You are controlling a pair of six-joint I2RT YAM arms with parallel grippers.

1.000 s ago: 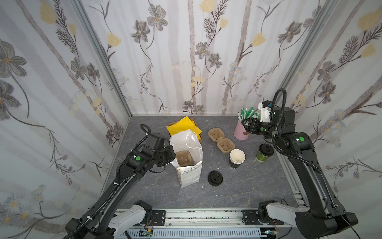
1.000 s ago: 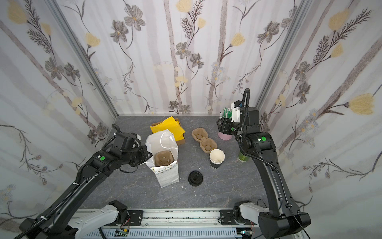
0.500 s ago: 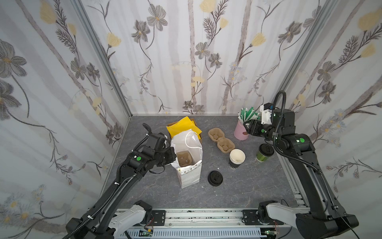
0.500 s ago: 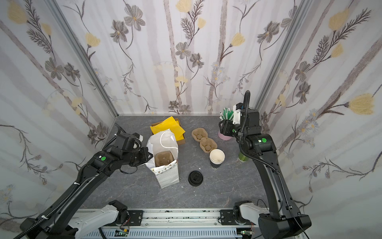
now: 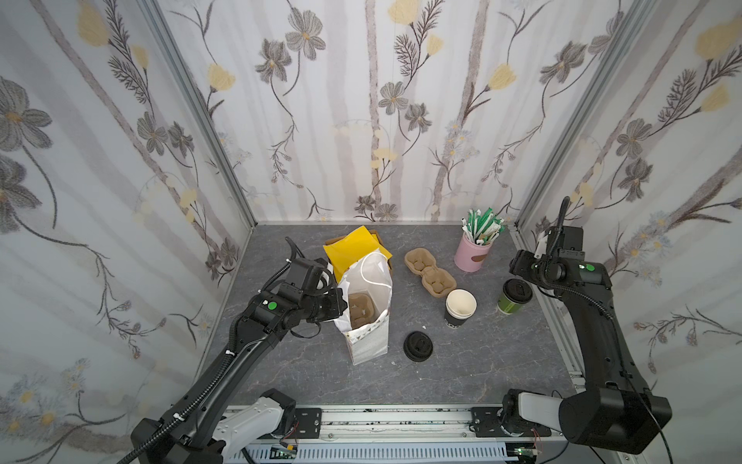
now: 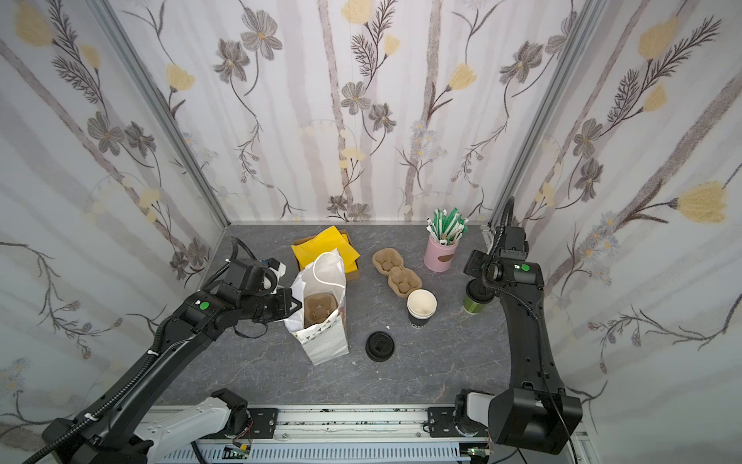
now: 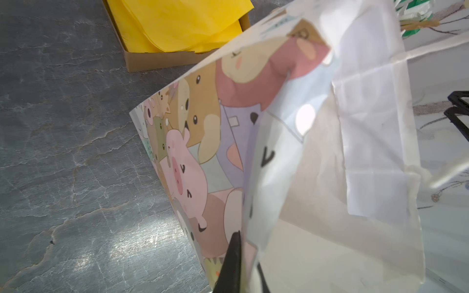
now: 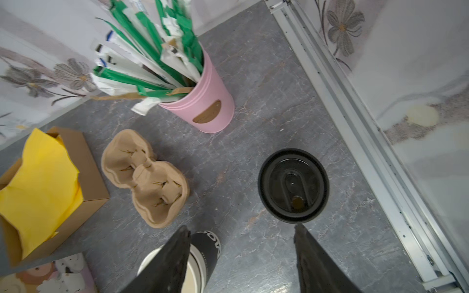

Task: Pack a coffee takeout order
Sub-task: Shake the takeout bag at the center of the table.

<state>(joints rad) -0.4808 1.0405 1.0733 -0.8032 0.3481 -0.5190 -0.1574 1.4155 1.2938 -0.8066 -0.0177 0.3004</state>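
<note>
The left fingers point(image 7: 233, 261) are clamping shut on the top edge of the paper bag point(image 5: 369, 341). The bag is standing upright near the middle of the bench point(image 5: 461, 373) and showing a cartoon-animal print with no legible wording. 1 brown pulp carrier point(image 5: 361, 311) is sitting inside the bag; a 2nd carrier point(image 5: 427, 273) is lying on the bench behind it, to the right. The right fingers point(image 8: 177, 253) are standing wide apart, gripping nothing, and hovering near the green cup point(image 5: 510, 307) without touching it. That cup is standing upright near the bench's right edge, its black lid point(image 8: 293, 185) seated on it. The yellow napkin point(image 5: 353, 249) is lying in an open cardboard box point(image 7: 157, 61) directly behind the bag. The stacked black cups point(image 5: 459, 309) are carrying white lettering, only partly visible and unreadable. The pink tin point(image 5: 471, 255) of wrapped straws is bearing a brown oval label, its print too small to read. A loose lid point(image 5: 418, 346) is lying flat before the stacked cups.
</note>
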